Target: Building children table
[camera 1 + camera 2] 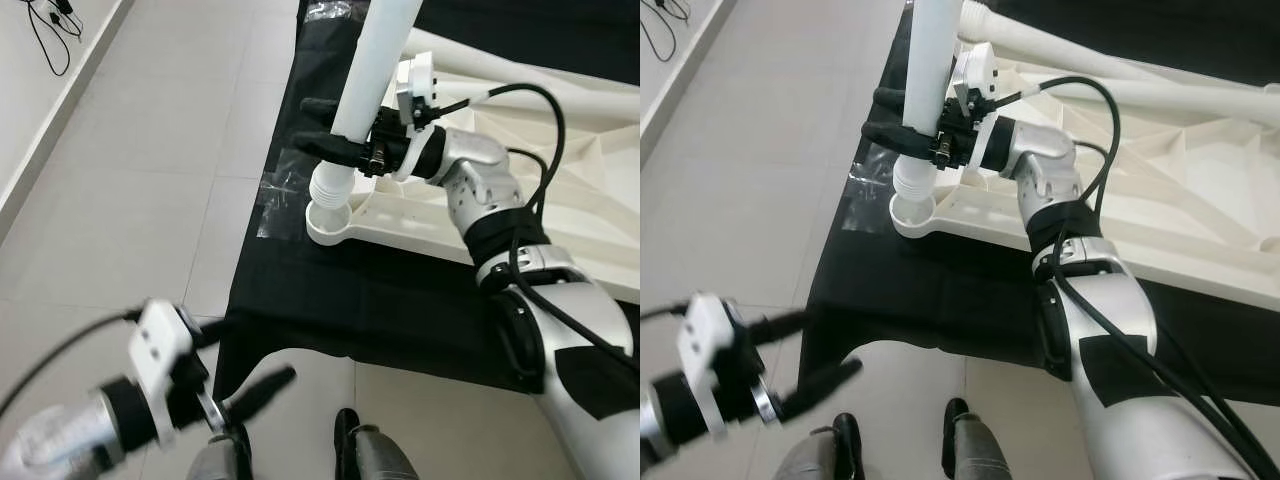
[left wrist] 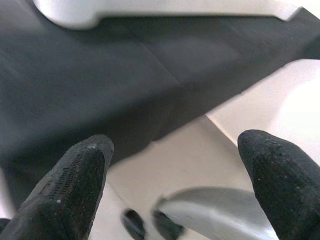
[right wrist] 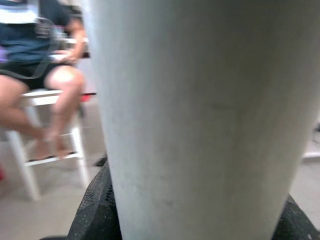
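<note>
A white table leg (image 1: pixel 372 70) is standing nearly upright, its ribbed lower end (image 1: pixel 329 185) sitting just above the round corner socket (image 1: pixel 328 222) of an upturned white table top (image 1: pixel 560 170), which is lying on a black cloth (image 1: pixel 330 290) spread over a raised work table. The right gripper (image 1: pixel 335 128) is clamping the leg low down, just above the ribbed end, its two black fingers reaching across either side of the tube; from the right wrist camera the leg (image 3: pixel 200 120) is looming large between the finger pads (image 3: pixel 97 210). A second white leg (image 1: pixel 1040 45) is lying on the table top beyond. The left gripper (image 1: pixel 245 365) is hovering high over the floor by the near edge of the cloth, well apart from the table, its fingers (image 2: pixel 65 195) spread and holding nothing. Behind the leg, in the right wrist view, a person (image 3: pixel 35 65) is sitting on a white stool (image 3: pixel 30 130). Black cables (image 1: pixel 50 25) are trailing along the floor by the wall.
</note>
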Robot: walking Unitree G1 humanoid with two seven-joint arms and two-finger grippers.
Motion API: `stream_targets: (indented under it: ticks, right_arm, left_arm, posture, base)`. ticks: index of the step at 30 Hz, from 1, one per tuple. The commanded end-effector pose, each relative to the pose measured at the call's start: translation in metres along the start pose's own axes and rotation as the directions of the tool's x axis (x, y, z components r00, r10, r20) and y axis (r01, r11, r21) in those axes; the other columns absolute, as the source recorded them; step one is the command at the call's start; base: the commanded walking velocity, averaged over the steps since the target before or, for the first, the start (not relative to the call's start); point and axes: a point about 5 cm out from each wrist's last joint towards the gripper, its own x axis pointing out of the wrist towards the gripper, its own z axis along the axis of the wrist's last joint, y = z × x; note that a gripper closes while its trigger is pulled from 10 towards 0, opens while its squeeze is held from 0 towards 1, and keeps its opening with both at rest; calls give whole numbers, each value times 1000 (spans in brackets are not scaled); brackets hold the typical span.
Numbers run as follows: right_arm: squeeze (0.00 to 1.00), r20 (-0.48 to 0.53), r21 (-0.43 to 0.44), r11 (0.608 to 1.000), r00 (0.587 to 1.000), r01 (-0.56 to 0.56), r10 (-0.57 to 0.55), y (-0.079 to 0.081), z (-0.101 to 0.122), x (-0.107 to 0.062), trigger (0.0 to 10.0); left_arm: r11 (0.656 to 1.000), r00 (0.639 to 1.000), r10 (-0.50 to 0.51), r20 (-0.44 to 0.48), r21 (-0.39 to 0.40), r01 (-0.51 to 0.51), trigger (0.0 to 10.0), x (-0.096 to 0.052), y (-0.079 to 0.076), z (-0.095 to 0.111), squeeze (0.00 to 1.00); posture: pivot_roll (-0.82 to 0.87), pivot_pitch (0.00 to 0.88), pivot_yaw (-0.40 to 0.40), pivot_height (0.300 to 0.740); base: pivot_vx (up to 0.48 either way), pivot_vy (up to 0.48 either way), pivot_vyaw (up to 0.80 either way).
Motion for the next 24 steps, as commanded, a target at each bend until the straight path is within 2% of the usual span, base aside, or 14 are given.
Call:
stream_targets:
  ticks: [1,2,3,5,7,9,17,20,22,24]
  right_arm:
    - [0,-52,96,992,995,-83,89,10,-20,-1,10000]
    - [0,-48,112,983,987,-145,151,13,-19,1,10000]
    - [0,-48,112,983,987,-145,151,13,-19,1,10000]
    - [0,-57,116,973,977,-198,205,15,-17,6,10000]
    - [0,-57,116,973,977,-198,205,15,-17,6,10000]
    - [0,-66,108,971,973,-211,219,16,-17,11,10000]
    - [0,-106,130,956,955,-263,277,24,-26,20,10000]
    - [0,-143,140,941,934,-307,326,30,-30,24,10000]
    - [0,-178,132,920,904,-369,388,36,-27,29,10000]
    - [0,-239,110,889,856,-445,458,43,-23,38,10000]
  left_arm:
    - [1000,1000,-2,-9,3,3,10000,0,-6,-1,0]
    - [1000,1000,21,5,8,-21,10000,0,-5,1,0]
    - [1000,1000,21,5,8,-21,10000,0,-5,1,0]
    - [991,995,95,37,86,-98,10000,1,-1,3,0]
    - [991,995,95,37,86,-98,10000,1,-1,3,0]
    - [984,994,100,52,142,-107,10000,2,-7,3,0]
    - [981,992,105,69,157,-115,10000,2,-16,2,0]
    - [982,992,100,81,150,-111,10000,2,-18,2,0]
    - [981,992,98,82,157,-110,10000,2,-19,2,0]
    - [979,991,97,87,168,-111,10000,3,-19,2,0]
  posture:
    - [43,465,-39,740]
    - [49,470,-38,740]
    - [49,470,-38,740]
    - [52,481,-35,740]
    - [52,481,-35,740]
    - [54,495,-35,740]
    - [68,508,-33,740]
    - [74,509,-33,740]
    - [75,510,-34,740]
    - [76,509,-35,740]
  base:
    - [0,0,0]
    - [0,0,0]
    - [0,0,0]
    - [0,0,0]
    - [0,0,0]
    - [0,0,0]
    - [0,0,0]
    - [0,0,0]
    - [0,0,0]
    - [0,0,0]
